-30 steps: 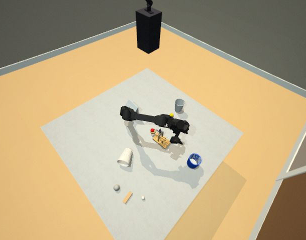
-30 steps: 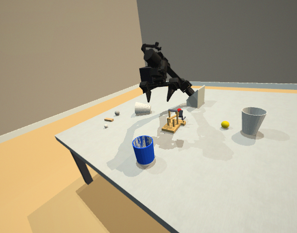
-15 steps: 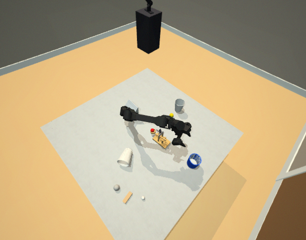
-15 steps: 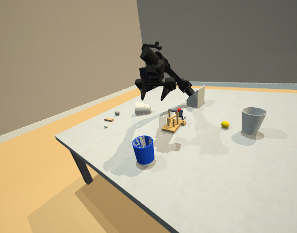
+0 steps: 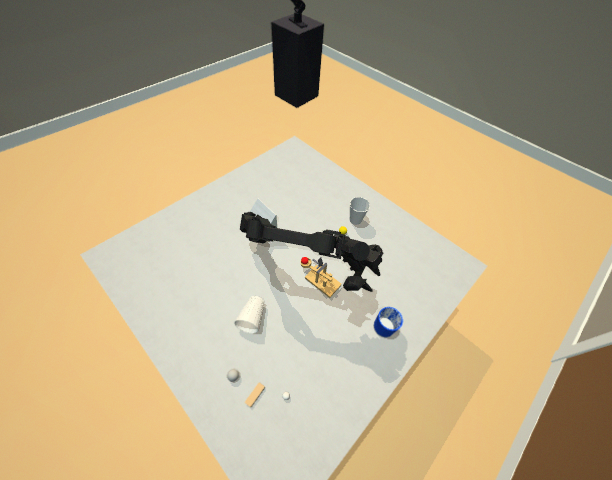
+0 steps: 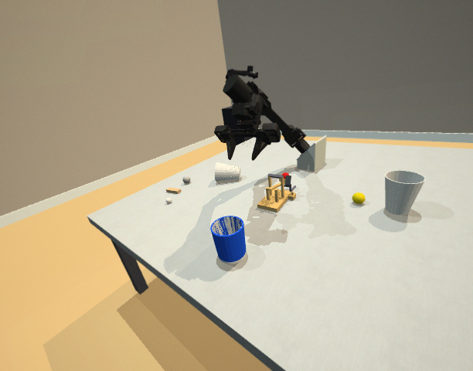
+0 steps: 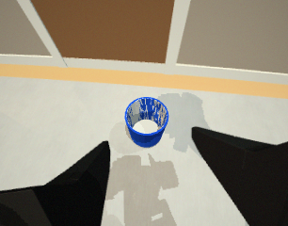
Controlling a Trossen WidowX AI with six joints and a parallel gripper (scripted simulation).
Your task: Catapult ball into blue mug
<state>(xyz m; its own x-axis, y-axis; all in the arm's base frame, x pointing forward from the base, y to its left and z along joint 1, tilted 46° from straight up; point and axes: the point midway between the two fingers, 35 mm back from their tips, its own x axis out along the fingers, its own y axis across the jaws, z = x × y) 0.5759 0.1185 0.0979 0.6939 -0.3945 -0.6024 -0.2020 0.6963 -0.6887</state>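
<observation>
My jaws (image 5: 369,280) (image 6: 241,158) hang parted and unladen; the red ball (image 5: 304,260) (image 6: 285,175) sits at the wooden catapult (image 5: 323,283) (image 6: 273,200), centre of the top view.

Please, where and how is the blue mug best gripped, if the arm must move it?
The rim wall of the blue mug looks best: come from above, with one finger inside and one outside. It stands upright, its open mouth faces up, and no handle shows. The gripper is open.
</observation>
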